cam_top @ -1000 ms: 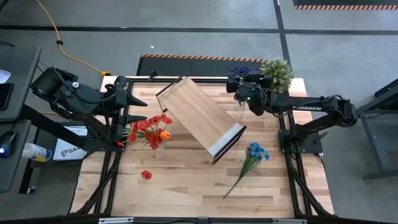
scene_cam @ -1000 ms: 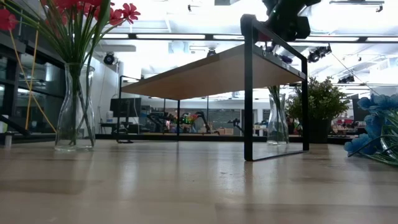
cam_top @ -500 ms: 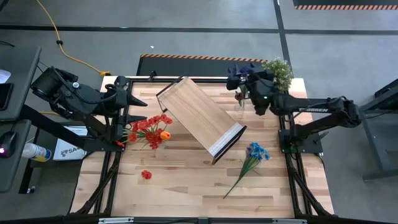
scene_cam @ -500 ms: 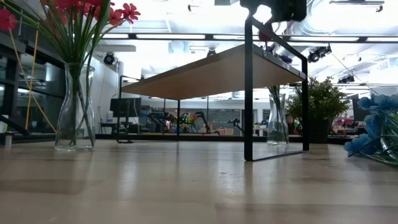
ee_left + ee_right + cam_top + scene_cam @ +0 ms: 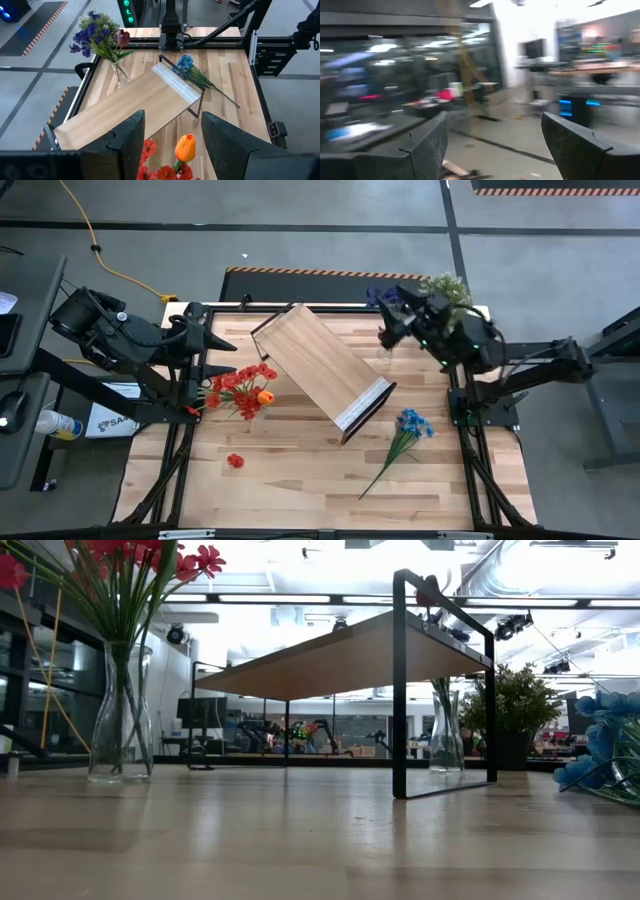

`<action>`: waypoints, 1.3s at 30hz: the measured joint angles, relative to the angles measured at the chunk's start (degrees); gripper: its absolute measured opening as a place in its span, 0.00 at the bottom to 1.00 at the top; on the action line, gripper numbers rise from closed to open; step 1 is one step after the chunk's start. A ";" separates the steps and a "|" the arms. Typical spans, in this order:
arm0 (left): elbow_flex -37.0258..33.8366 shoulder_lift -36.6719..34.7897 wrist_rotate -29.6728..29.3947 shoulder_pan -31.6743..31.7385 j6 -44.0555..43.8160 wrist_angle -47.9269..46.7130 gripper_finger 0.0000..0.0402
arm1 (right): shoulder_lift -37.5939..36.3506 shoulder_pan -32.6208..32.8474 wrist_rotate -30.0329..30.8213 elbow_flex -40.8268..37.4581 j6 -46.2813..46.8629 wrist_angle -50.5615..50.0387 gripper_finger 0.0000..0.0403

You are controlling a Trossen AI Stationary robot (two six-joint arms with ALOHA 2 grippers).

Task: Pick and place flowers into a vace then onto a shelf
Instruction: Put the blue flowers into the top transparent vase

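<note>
High view — shelf [image 5: 320, 369] between flower bunches, potted plant [image 5: 447, 293] behind

Shelf mid-table, flowers on either side of it.
Shelf [image 5: 322, 370] stands diagonally at table [image 5: 300, 470] centre. Left of it, a vase of flowers [image 5: 240, 389], with one loose bloom [image 5: 235, 461] lying nearer the front edge. Right of the shelf, a flower bunch [image 5: 400, 438] lies flat on the table. Second vase [image 5: 120, 74] of flowers stands at the back right corner, beside a potted plant [image 5: 447, 292] (right arm partly over both). Left arm sits off the table's left edge.
</note>
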 joint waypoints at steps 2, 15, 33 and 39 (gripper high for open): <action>0.00 0.00 0.46 0.00 -0.03 0.00 0.57 | -1.52 2.44 -4.45 0.00 0.53 -1.22 0.75; 0.00 0.00 1.83 0.01 -2.57 -0.02 0.57 | -7.26 21.54 -29.60 0.04 29.66 -22.62 0.75; 0.00 0.00 2.16 -0.01 -5.12 -0.02 0.57 | -1.39 40.43 -35.34 0.04 93.23 -43.90 0.75; 0.00 0.00 2.19 0.01 -6.96 -0.03 0.57 | -0.64 42.03 -40.66 0.03 99.79 -52.93 0.75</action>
